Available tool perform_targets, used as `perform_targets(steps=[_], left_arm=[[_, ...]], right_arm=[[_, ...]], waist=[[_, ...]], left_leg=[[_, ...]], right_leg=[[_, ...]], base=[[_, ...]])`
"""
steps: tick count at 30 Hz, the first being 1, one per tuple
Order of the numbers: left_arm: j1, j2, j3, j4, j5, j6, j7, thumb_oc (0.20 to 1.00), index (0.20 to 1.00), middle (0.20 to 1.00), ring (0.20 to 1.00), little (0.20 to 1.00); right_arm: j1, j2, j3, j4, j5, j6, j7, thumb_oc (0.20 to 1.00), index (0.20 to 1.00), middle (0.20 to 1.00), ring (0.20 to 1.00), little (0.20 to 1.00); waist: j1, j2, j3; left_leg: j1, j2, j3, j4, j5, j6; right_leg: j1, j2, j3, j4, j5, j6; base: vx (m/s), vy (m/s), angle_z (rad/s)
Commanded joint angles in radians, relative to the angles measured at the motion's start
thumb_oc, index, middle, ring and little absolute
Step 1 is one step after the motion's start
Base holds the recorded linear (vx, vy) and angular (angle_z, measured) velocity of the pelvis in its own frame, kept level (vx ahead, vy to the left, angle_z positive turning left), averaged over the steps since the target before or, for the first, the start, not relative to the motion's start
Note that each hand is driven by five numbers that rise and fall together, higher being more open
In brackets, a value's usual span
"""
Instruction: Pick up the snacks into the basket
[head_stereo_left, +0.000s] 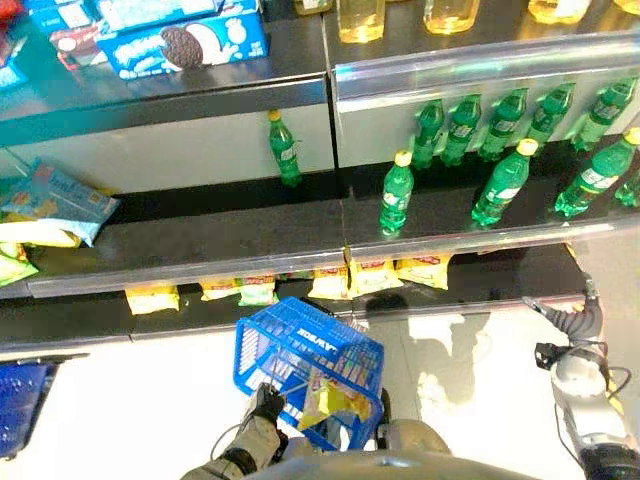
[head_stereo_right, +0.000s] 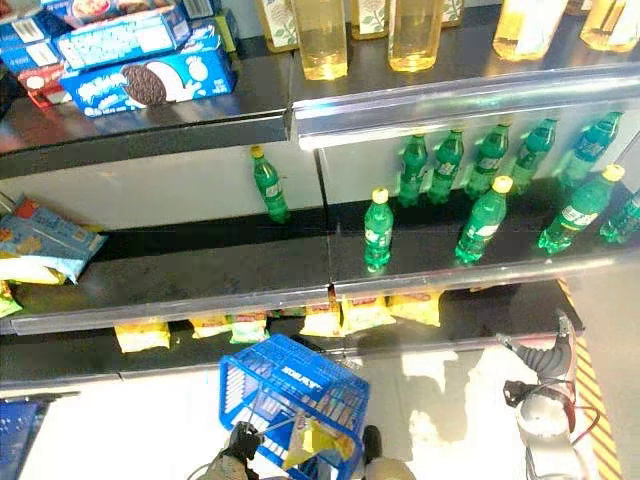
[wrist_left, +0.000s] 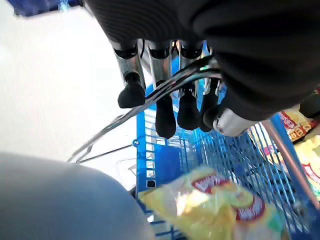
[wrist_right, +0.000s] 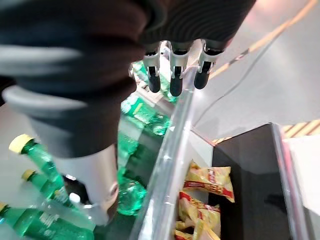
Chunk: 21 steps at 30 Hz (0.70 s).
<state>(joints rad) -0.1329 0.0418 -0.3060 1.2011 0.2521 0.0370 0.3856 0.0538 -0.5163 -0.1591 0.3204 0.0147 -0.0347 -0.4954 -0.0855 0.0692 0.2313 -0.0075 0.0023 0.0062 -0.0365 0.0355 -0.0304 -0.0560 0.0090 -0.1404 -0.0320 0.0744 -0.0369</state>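
The left robot hand (head_stereo_left: 267, 403) shows at the lower centre of the left eye view, its fingers (wrist_left: 165, 116) curled round the thin metal handle (wrist_left: 170, 88) of the blue basket (head_stereo_left: 290, 345). The basket hangs tilted just above the hand in that frame, over the pale floor (head_stereo_left: 150, 400). A yellow snack bag (head_stereo_left: 330, 397) lies inside the basket against its lower wall, just to the right of the hand; the left wrist view shows it close below the dark fingertips, apart from them.

The right robot hand (wrist_right: 175, 70) shows in the right wrist view with its fingers hanging straight and relaxed, holding nothing, near the clear rail (wrist_right: 167, 165) of a shelf. In the left eye view, that arm comes in at the lower right of the frame.

More yellow snack bags (head_stereo_left: 375, 273) lie in a row on the lowest shelf (head_stereo_left: 480, 280), across the middle of the frame and well apart from both hands. Green bottles (head_stereo_left: 397, 192) stand on the shelf above, toward the right. Blue cookie boxes (head_stereo_left: 185, 40) sit at the upper left, and pale blue bags (head_stereo_left: 55, 200) lie at the left edge.
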Motion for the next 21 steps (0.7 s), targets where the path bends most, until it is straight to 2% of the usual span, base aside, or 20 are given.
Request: perform_targets(steps=[1, 7, 14, 18, 21], left_arm=[[0.006, 0.025, -0.013, 0.047, -0.025, 0.015, 0.015, 0.2, 0.2, 0.2, 0.2, 0.2], [-0.011, 0.032, -0.038, 0.039, -0.021, 0.01, -0.003, 0.2, 0.2, 0.2, 0.2, 0.2], [-0.008, 0.041, -0.046, 0.031, -0.02, 0.007, -0.012, 0.2, 0.2, 0.2, 0.2, 0.2], [0.006, 0.048, -0.052, 0.026, -0.021, 0.004, -0.02, 0.2, 0.2, 0.2, 0.2, 0.2], [0.013, 0.057, -0.06, 0.03, -0.04, 0.002, -0.023, 0.2, 0.2, 0.2, 0.2, 0.2]], right_arm=[[-0.062, -0.078, -0.042, -0.066, -0.039, -0.031, -0.027, 1.0, 1.0, 1.0, 1.0, 1.0], [-0.131, -0.112, -0.009, -0.132, -0.022, -0.053, 0.024, 1.0, 1.0, 1.0, 1.0, 1.0], [-0.218, -0.121, 0.083, -0.153, -0.068, -0.042, 0.067, 1.0, 1.0, 1.0, 1.0, 1.0], [-0.264, -0.136, 0.114, -0.111, -0.068, -0.029, 0.074, 1.0, 1.0, 1.0, 1.0, 1.0], [-0.363, -0.156, 0.159, 0.01, -0.018, -0.018, 0.058, 1.0, 1.0, 1.0, 1.0, 1.0]], waist=[[0.039, -0.016, -0.01], [0.049, -0.025, 0.015], [0.07, -0.039, 0.027], [0.08, -0.046, 0.026], [0.097, -0.054, 0.028]], left_leg=[[-0.037, 0.021, -0.03, -0.043, 0.065, -0.033], [-0.064, 0.026, -0.027, -0.051, 0.07, -0.04], [-0.072, 0.024, -0.023, -0.051, 0.06, -0.034], [-0.065, 0.022, -0.024, -0.051, 0.053, -0.03], [-0.059, 0.018, -0.024, -0.051, 0.045, -0.027]], right_leg=[[0.028, -0.088, 0.031, 0.015, -0.071, 0.122], [0.003, -0.089, 0.03, -0.016, -0.04, 0.134], [-0.001, -0.092, 0.039, -0.038, -0.024, 0.144], [0.013, -0.096, 0.039, -0.045, -0.023, 0.148], [0.018, -0.102, 0.041, -0.051, -0.019, 0.153]], base=[[0.0, 0.0, 0.0], [-0.03, 0.022, 0.02], [0.0, 0.037, 0.0], [0.04, 0.032, 0.05], [0.02, 0.027, 0.0]])
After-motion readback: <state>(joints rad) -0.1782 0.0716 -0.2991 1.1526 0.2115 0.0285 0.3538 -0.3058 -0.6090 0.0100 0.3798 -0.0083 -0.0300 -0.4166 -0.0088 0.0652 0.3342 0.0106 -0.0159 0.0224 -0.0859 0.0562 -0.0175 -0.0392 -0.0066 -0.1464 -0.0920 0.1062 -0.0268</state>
